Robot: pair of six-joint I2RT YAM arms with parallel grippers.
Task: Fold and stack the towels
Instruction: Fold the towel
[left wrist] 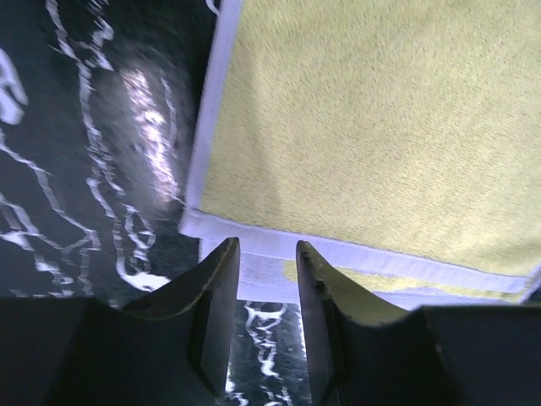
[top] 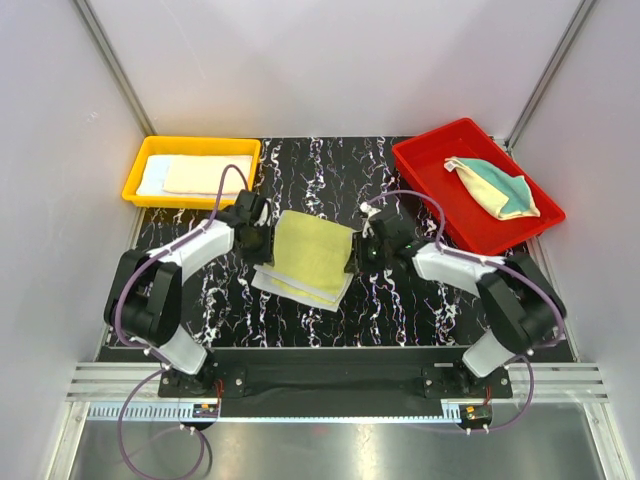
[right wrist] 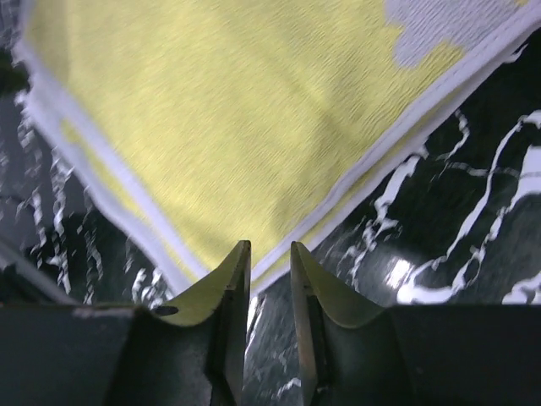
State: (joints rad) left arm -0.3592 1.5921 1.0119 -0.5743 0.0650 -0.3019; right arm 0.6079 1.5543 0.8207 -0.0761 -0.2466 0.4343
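Note:
A yellow towel (top: 312, 252) with a white border lies folded on the black marbled table, its lower layers showing at the near edge. My left gripper (top: 256, 236) sits at its left edge, jaws a little apart and empty. In the left wrist view the gripper (left wrist: 266, 245) has the towel's (left wrist: 380, 127) white hem just beyond its tips. My right gripper (top: 366, 250) sits at the towel's right corner. In the right wrist view the gripper (right wrist: 270, 245) is narrowly open, with the towel's (right wrist: 211, 110) corner just ahead of it and bare table between the fingers.
A yellow bin (top: 140, 180) at the back left holds a folded light blue towel (top: 155, 175) and a pale cream one (top: 205, 175). A red bin (top: 430, 170) at the back right holds a crumpled teal and yellow towel (top: 495, 188). White walls enclose the table.

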